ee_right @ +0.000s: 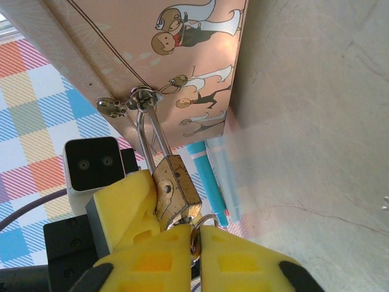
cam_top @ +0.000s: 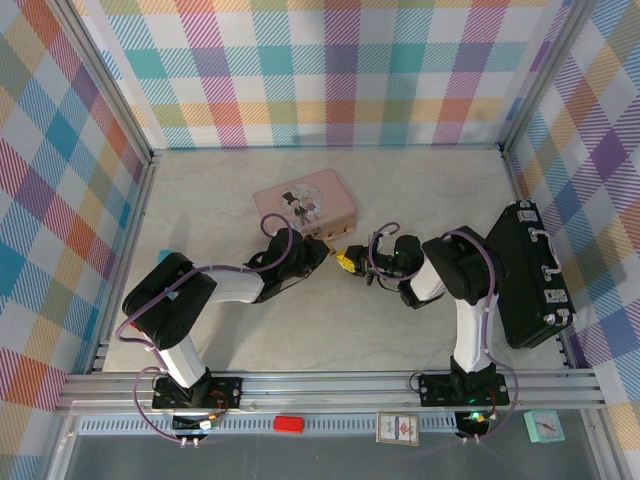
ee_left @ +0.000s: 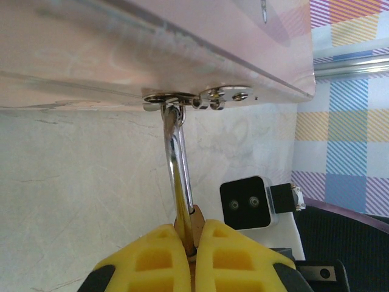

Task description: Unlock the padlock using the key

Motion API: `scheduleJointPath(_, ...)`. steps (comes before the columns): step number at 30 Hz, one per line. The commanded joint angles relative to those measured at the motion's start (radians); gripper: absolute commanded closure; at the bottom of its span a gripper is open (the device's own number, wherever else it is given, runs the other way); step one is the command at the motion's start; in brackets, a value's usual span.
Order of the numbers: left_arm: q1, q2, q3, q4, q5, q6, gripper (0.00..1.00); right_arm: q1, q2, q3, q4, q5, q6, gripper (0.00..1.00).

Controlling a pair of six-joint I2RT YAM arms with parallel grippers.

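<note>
Right of the pink tin (cam_top: 305, 203) and padlock (ee_right: 175, 188) lies a black case (cam_top: 530, 275).

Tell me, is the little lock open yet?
Not yet. Done: the left tool holds the padlock steady and the right tool pinches the key at its bottom end. In hand: probably getting the key to work in the lock. Left: the shackle is still shut through the clasp on the pink tin, so it must pop open.
</note>
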Motion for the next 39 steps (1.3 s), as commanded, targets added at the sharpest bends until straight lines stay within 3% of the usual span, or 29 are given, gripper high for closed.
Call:
scheduleJointPath(1, -0.009, -0.060, 0.014, 0.057, 0.015, 0.008, 1.00, 0.000, -0.045, -0.019, -0.109, 0.016, -0.098, 0.84)
scheduleJointPath(8, 0.028, -0.100, 0.009, -0.043, 0.006, 0.022, 1.00, -0.001, -0.205, -0.015, -0.412, 0.031, -0.371, 0.77)
scheduleJointPath(12, 0.051, -0.123, 0.015, -0.129, 0.014, 0.030, 1.00, 0.007, -0.345, 0.039, -0.714, 0.056, -0.614, 0.74)
scheduleJointPath(20, 0.066, -0.176, 0.052, -0.296, 0.017, 0.077, 1.00, 0.116, -0.618, 0.090, -1.104, 0.285, -1.192, 0.66)
scheduleJointPath(23, 0.066, -0.185, 0.050, -0.311, 0.017, 0.074, 1.00, 0.199, -0.636, 0.065, -1.053, 0.333, -1.358, 0.67)
scheduleJointPath(28, 0.066, -0.206, 0.040, -0.319, 0.030, 0.061, 1.00, 0.330, -0.600, -0.001, -0.848, 0.430, -1.492, 0.70)
scheduleJointPath(39, 0.052, -0.247, 0.005, -0.325, 0.053, 0.046, 1.00, 0.432, -0.479, -0.041, -0.687, 0.668, -1.692, 0.72)
